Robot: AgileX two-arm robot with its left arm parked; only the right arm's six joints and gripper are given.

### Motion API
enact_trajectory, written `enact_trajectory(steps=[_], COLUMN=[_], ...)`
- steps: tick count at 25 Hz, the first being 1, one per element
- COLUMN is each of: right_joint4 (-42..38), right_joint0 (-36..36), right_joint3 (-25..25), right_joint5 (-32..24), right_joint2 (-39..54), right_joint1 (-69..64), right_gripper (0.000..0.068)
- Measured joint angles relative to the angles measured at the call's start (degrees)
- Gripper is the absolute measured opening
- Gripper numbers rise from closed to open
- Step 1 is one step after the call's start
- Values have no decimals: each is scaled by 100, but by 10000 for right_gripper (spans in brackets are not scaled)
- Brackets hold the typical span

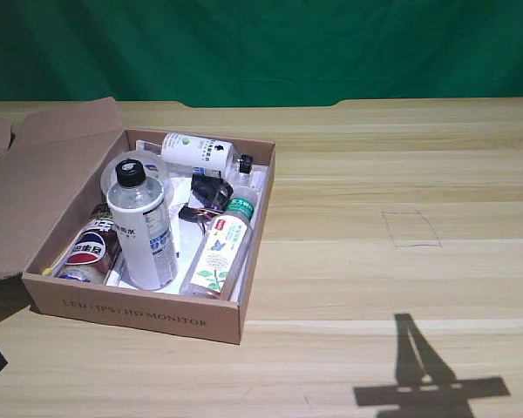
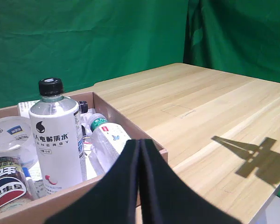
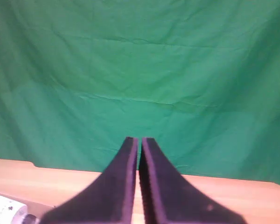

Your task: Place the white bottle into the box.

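Matt brown cardboard box [image 1: 131, 315]

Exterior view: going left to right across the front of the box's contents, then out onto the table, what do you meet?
Cola can → white bottle standing upright → clear green-capped bottle lying down → box side wall → pencilled square on the bare table.

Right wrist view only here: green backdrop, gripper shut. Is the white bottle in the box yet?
Observer: Yes. The white bottle stands upright inside the box.
Operator: Gripper near it?
Observer: No. The right gripper is outside the exterior view; only an arm-like shadow falls on the table, exterior view's right of the box.
Operator: Neighbours?
Observer: A green-capped clear bottle lies flat beside it.
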Motion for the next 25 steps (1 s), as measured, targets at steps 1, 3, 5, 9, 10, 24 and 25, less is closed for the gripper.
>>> enact_trajectory(steps=[1, 3, 5, 9, 10, 24, 25], right_joint4=[15, -170, -709, -1922, -2101, -3269, -3309], right_joint0=[-38, -293, -844, -2373, -2690, -3968, -3968], right_joint3=[0, 0, -5, -79, -97, -247, -247], right_joint5=[-55, -143, -148, 13, 75, 668, 668], right_joint2=[52, 292, 668, 1522, 1718, 4463, 4575], right_joint1=[-39, -184, -448, -1171, -1318, -3386, -3480], right_gripper=[3, 3, 3, 3, 3, 3, 3])
